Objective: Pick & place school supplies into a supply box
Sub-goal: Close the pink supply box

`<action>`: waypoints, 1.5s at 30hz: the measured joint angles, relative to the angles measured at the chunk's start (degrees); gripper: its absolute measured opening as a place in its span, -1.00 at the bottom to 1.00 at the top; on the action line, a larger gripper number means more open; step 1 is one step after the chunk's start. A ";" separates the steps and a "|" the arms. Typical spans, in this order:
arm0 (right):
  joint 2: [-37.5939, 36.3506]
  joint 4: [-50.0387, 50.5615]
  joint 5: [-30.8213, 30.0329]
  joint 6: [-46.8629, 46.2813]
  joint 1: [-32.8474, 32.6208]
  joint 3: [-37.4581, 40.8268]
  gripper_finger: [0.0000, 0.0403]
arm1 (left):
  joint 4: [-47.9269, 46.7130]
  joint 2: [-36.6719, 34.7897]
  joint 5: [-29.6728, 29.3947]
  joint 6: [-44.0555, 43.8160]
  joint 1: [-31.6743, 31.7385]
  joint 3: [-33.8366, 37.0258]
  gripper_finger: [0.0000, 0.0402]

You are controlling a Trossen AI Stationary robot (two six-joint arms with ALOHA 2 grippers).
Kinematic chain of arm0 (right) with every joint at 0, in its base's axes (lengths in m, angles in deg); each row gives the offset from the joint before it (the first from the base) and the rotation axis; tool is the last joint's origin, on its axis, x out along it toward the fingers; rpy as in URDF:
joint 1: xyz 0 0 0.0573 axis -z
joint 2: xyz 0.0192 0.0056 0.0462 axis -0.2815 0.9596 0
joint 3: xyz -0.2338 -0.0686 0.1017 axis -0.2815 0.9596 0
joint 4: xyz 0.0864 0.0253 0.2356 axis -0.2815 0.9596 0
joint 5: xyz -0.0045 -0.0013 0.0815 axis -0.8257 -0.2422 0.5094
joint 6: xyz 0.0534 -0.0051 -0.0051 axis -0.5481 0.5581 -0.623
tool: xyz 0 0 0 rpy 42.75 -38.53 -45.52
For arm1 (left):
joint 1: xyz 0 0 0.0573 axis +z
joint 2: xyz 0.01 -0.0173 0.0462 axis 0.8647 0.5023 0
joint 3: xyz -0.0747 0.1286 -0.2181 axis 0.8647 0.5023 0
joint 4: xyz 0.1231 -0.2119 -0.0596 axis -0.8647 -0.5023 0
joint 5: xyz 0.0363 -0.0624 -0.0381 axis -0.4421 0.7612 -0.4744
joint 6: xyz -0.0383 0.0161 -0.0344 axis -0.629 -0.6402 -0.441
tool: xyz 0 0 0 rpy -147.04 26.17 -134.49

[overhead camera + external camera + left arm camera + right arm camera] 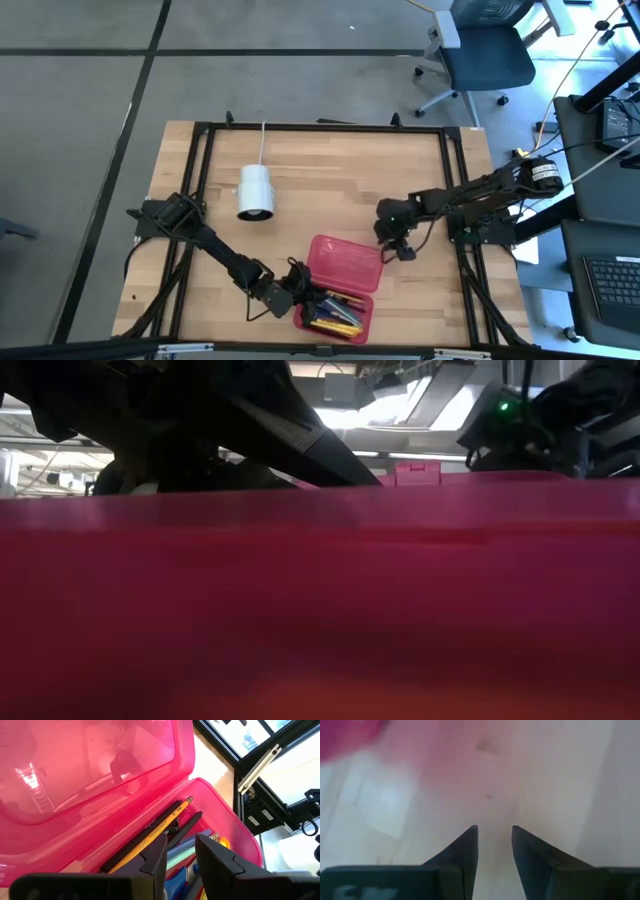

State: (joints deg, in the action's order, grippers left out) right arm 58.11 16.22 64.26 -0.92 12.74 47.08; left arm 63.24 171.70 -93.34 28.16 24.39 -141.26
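Red plastic fills nearly the whole low view: the supply box (320,600) sits right against that camera, at the near edge of the bench (330,170). From above, the box lies open, its lid (345,263) folded back toward the middle of the bench and its tray (362,318) toward the near edge.

Starting at the left, the left gripper (290,288) hangs at the tray's left end, reaching in from the left side of the bench. Its jaws stand a little apart with nothing between them. Through its wrist camera the school supplies (165,827) lie just ahead of the jaws, already inside the tray: a yellow pencil (172,817), dark pens and some blue pieces (scissors, possibly, though I cannot be sure). Their long axes run along the tray's length, pointing away from the jaws.

Behind the box stands a white cylinder (256,191) with a cord, well apart from both arms.

Further right, the right gripper (397,243) hovers over bare wood just beside the lid's right edge, jaws parted and empty.

No loose supplies show on the bench, so I judge the packing finished or nearly so. The left arm is the nearer to the tray; the raised lid sits between the arms.
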 joint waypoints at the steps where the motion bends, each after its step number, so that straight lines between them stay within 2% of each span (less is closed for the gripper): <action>1: 0.00 -1.66 -0.02 -0.78 -0.87 0.37 -0.39 | 0.02 0.00 -0.01 0.00 0.00 0.00 -0.53; 9: -0.99 -7.14 -0.16 -2.27 -5.57 0.87 -0.39 | 0.41 0.00 0.00 -0.13 0.00 0.00 -0.53; 15: -6.97 -8.27 -4.98 -0.71 -7.43 0.87 -0.39 | 0.86 0.00 -0.01 -0.08 0.00 -0.02 -0.53; 20: -10.52 -11.73 -4.69 0.73 -8.67 0.87 -0.39 | 0.87 0.00 -0.08 0.00 0.00 -0.02 -0.54; 25: -10.17 -15.94 -4.52 0.85 -10.23 0.87 -0.39 | 1.38 0.00 -0.11 0.16 0.00 -0.02 -0.52; 30: -10.05 -19.21 -4.50 0.99 -11.50 0.87 -0.39 | 6.19 -0.13 0.77 3.76 0.00 -0.02 -0.54; 38: -10.03 -22.89 -4.02 0.98 -12.03 0.87 -0.39 | 6.79 -5.21 1.49 9.75 -0.52 -0.02 -0.53; 45: -10.03 -26.40 -0.45 1.03 -12.03 0.87 -0.39 | 6.84 -12.67 0.64 18.60 -2.02 -0.04 -0.54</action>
State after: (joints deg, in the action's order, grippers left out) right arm 48.08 -10.18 63.81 0.11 0.71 47.95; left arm 70.07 159.03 -92.70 46.76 22.36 -141.31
